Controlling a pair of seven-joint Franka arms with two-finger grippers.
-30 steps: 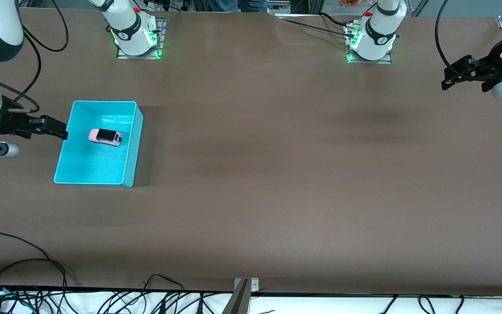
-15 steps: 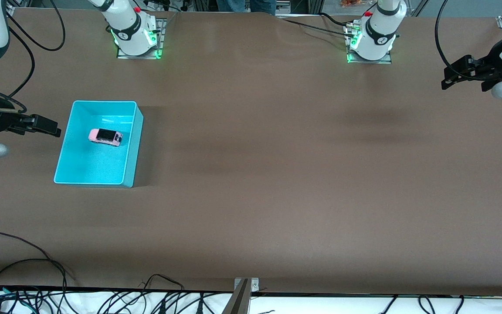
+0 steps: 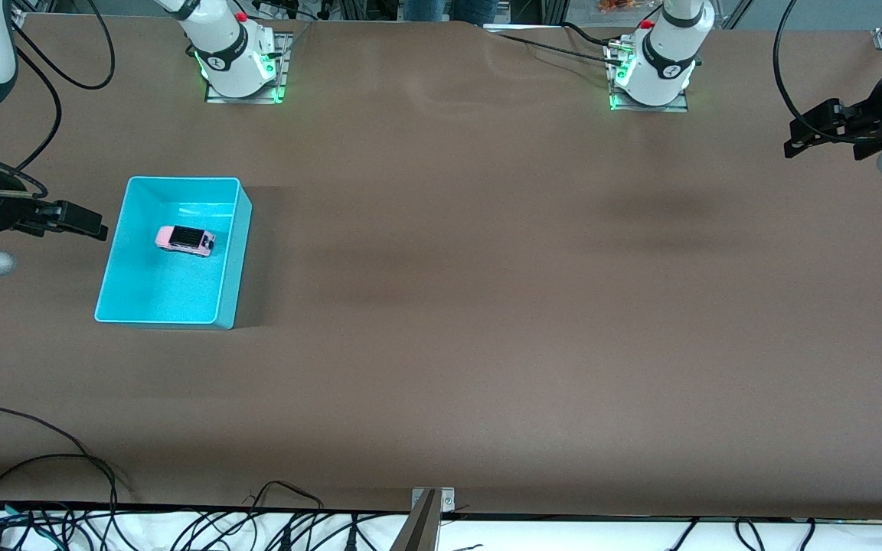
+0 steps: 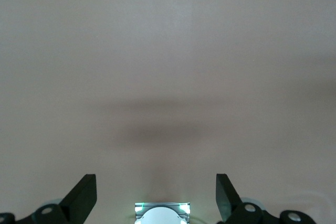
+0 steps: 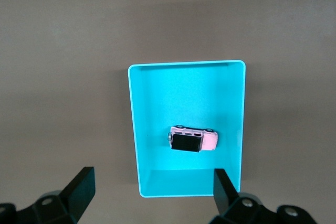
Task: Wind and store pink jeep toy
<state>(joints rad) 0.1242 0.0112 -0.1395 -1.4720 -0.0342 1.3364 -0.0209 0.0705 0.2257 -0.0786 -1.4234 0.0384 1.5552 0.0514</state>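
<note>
On your brown tabletop [image 3: 487,306], the cyan bin [image 3: 230,260] sits toward the right arm's end, with the pink jeep toy [image 3: 185,240] lying inside it. Your right gripper [image 3: 96,226] hangs just beside the bin, jaws wide apart and empty. Your left gripper [image 3: 801,141] waits over the left arm's end, also spread wide, holding nothing.

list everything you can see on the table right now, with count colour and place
small boxy pink jeep toy with black roof: one, pink and black, inside the bin, in the half farther from the front camera
rectangular cyan plastic bin: one, cyan, toward the right arm's end of the table
brown table: one, brown, under everything
right claw: one, black, open, empty, beside the bin
left claw: one, black, open, empty, over the left arm's end of the table, waiting
</note>
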